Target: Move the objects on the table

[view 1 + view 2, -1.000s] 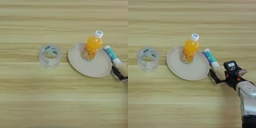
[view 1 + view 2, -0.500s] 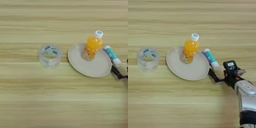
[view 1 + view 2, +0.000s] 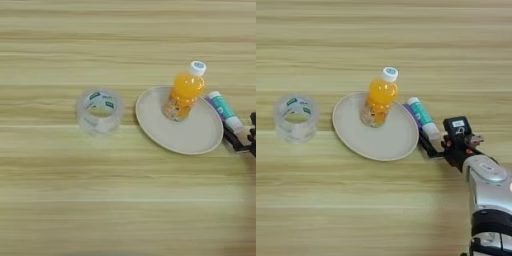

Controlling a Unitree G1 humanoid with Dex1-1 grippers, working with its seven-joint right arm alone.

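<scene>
A small clear bottle of orange drink point(image 3: 379, 97) with a white cap stands upright on the far part of a beige plate point(image 3: 381, 140). Just right of the plate lies the teal-and-white tube point(image 3: 421, 116), white end toward me. A sliver of the purple stick point(image 3: 408, 109) shows between the tube and the plate rim; the rest is hidden. My right gripper point(image 3: 432, 137) comes in from the lower right and is open at the tube's white end. One black finger point(image 3: 427, 147) lies on the table on the plate side of the tube.
A roll of clear tape point(image 3: 100, 109) stands on the light-brown striped table point(image 3: 75, 200), left of the plate. My silver forearm point(image 3: 486, 200) runs down to the bottom right corner.
My gripper has crept a little up and left, closer onto the tube's white end. The bottle, plate, tube and tape have not moved.
</scene>
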